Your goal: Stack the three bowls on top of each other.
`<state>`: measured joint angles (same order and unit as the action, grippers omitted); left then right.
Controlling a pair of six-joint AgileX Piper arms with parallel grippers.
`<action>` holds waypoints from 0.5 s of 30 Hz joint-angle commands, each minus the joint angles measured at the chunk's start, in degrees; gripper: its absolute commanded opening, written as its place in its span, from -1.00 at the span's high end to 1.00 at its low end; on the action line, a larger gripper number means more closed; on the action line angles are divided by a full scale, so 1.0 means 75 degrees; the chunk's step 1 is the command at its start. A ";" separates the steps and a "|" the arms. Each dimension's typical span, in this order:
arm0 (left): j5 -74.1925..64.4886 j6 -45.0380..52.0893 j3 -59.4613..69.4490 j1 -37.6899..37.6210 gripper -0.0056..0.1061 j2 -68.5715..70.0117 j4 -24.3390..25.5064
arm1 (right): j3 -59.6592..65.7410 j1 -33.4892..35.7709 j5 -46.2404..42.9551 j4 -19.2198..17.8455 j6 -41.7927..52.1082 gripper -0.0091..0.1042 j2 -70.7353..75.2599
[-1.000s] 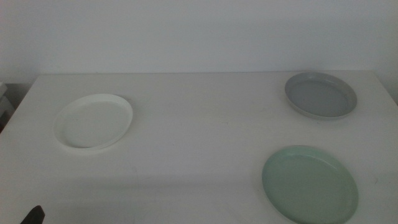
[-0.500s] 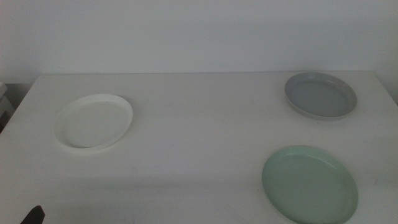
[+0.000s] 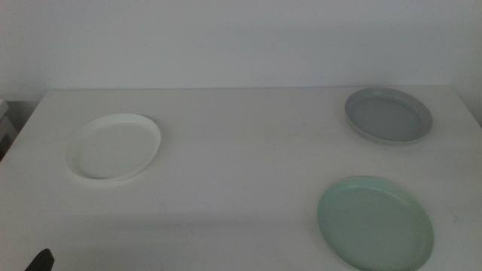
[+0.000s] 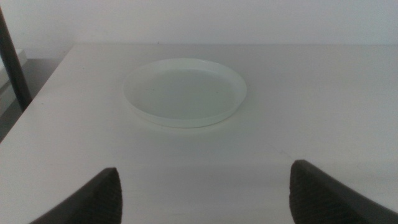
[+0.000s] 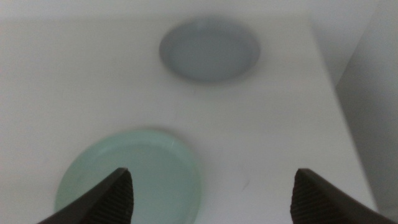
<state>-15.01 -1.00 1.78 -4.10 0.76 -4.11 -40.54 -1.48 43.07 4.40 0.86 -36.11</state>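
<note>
White bowl (image 3: 113, 147) at 9 o'clock on table (image 3: 241, 165); left gripper (image 4: 205, 193), jaws apart & empty, faces it, nearer arm. Grey bowl (image 3: 388, 115) at 2, mint bowl (image 3: 375, 223) at 5; right gripper (image 5: 211, 193), jaws apart, w/ mint bowl just ahead.

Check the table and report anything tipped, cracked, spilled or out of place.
Nothing stands out. The white bowl, grey bowl and mint green bowl sit flat, upright and apart on the table, none stacked yet. No spills or damage visible. Both grippers are open.
</note>
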 commanded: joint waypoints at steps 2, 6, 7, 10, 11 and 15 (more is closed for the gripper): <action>0.0538 -0.0071 -0.0035 0.0009 -0.73 0.0104 -0.0006 | -0.0946 0.0018 0.0506 0.0200 0.0013 -0.30 -0.0936; 0.0538 -0.0071 -0.0035 0.0009 -0.73 0.0104 -0.0006 | -0.1674 0.0018 0.1409 0.0234 0.0013 -0.30 -0.2081; 0.0538 -0.0071 -0.0035 0.0009 -0.73 0.0104 -0.0006 | -0.1834 0.0018 0.1533 0.0195 0.0013 -0.30 -0.2354; 0.0538 -0.0071 -0.0035 0.0009 -0.73 0.0104 -0.0006 | -0.2121 0.0018 0.1556 0.0178 -0.0023 -0.30 -0.3025; 0.0538 -0.0071 -0.0035 0.0009 -0.73 0.0104 -0.0006 | -0.2164 0.0018 0.1556 0.0207 -0.0033 -0.30 -0.3183; 0.0538 -0.0071 -0.0035 0.0009 -0.73 0.0104 -0.0006 | -0.2176 0.0018 0.1493 0.0434 -0.0041 -0.30 -0.3936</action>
<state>-15.01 -1.00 1.78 -4.10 0.76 -4.11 -54.81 -1.48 56.23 6.91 0.51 -64.77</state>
